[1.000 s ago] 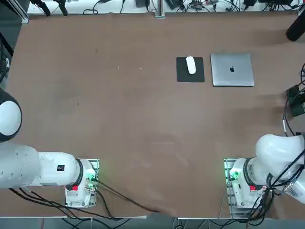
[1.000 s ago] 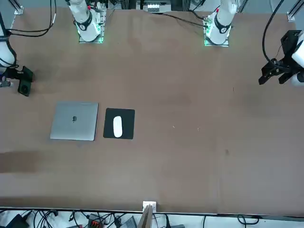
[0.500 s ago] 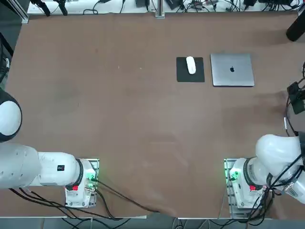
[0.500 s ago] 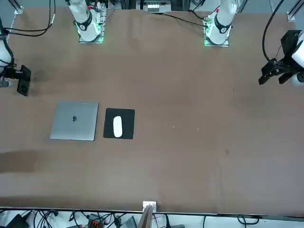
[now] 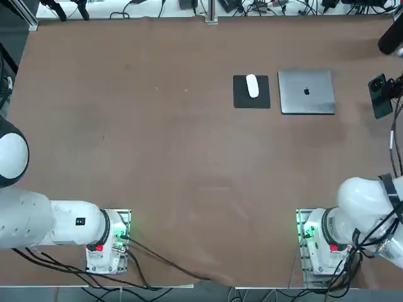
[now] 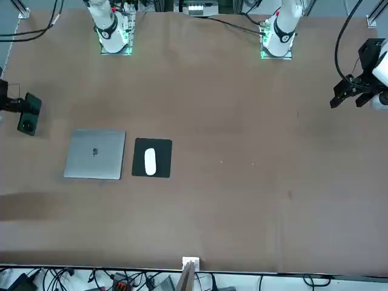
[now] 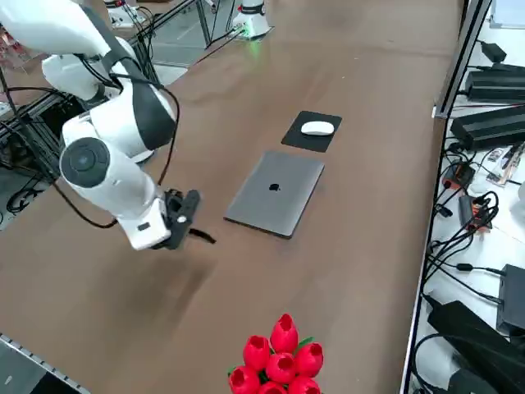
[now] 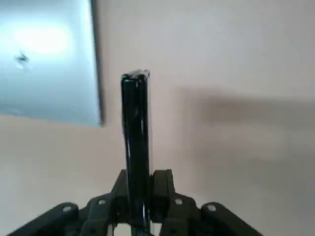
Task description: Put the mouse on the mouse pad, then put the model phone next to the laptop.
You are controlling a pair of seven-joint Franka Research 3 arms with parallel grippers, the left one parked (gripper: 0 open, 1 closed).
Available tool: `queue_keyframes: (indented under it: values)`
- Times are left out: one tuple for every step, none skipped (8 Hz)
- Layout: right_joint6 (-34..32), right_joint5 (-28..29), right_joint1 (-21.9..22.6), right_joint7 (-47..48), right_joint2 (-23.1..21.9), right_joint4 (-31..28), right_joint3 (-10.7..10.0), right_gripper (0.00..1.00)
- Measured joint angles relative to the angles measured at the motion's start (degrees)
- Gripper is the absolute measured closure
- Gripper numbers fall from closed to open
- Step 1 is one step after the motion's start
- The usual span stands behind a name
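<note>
Wrist view, phone: the slim dark greenish-black model phone point(image 8: 136, 147) is seen edge-on, its lower end hidden between the fingers point(image 8: 161, 189).
Right gripper: the black two-finger right gripper point(image 8: 139, 196) is pinching the model phone, held above the table on the laptop's outer side; in the top view it is cut off by the frame edge.
Phone elsewhere: camera ring shows in the front view point(image 6: 28, 114); hard to make out in the side view.
Laptop: closed silver-grey laptop point(image 5: 306, 92) with dark apple logo, flat on the brown table point(image 5: 157, 145).
Mouse: small white oval mouse point(image 5: 252, 85) on the black square mouse pad point(image 5: 251, 97), just beside the laptop.
</note>
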Motion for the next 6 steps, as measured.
queue_keyframes:
  values:
    - [-1.9, 2.8, 0.2, -0.2, 3.6, 3.5, 0.5, 0.84]
    - [-2.9, 4.2, 0.2, -0.5, 7.6, 6.5, 1.6, 0.84]
    - [-3.1, 4.5, 0.3, -0.8, 11.3, 8.6, 3.0, 0.84]
    - [-3.1, 4.5, 0.4, -1.1, 14.2, 10.4, 4.3, 0.84]
    - [-3.1, 4.5, 0.5, -1.2, 16.0, 11.8, 5.1, 0.84]
    - [-3.2, 4.5, 0.8, -1.4, 16.8, 12.7, 5.4, 0.84]
